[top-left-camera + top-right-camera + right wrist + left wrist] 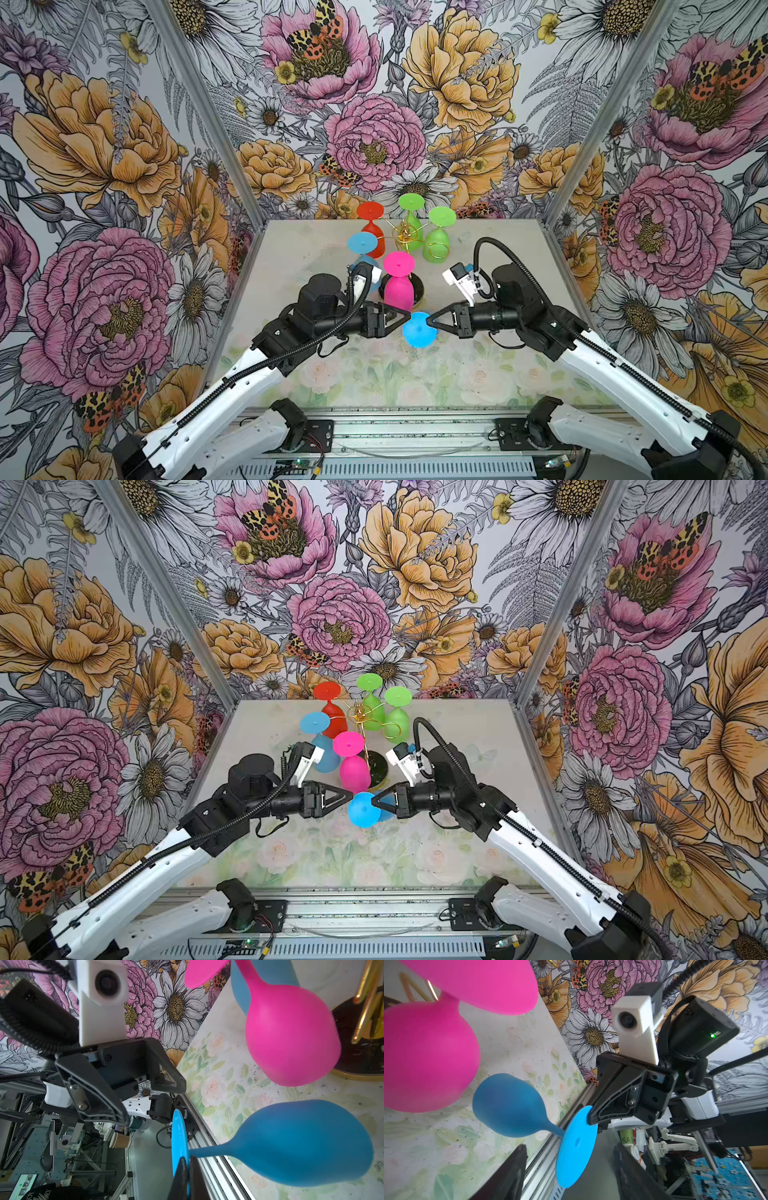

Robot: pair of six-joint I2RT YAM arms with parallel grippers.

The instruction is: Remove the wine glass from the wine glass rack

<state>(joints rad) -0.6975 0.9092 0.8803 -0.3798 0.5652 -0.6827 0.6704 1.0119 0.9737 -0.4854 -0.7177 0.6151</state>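
Observation:
A blue wine glass (419, 329) (363, 809) hangs in the air in front of the wine glass rack (405, 237), apart from it, bowl (301, 1142) down. My right gripper (430, 322) (188, 1159) is shut on the edge of its round foot. From the other side my left gripper (405, 321) (570, 1147) is open, its fingers (508, 1178) standing on either side of the same foot (577, 1151) without touching it. The rack's gold wire arms rise from a black round base (378, 764) (363, 1057).
Several glasses hang upside down on the rack: pink (398, 286) nearest the grippers, another blue (362, 243), red (370, 212) and two green (411, 202) (441, 217). Flowered walls close in the table (291, 257) on three sides. A metal rail (415, 428) runs along its front.

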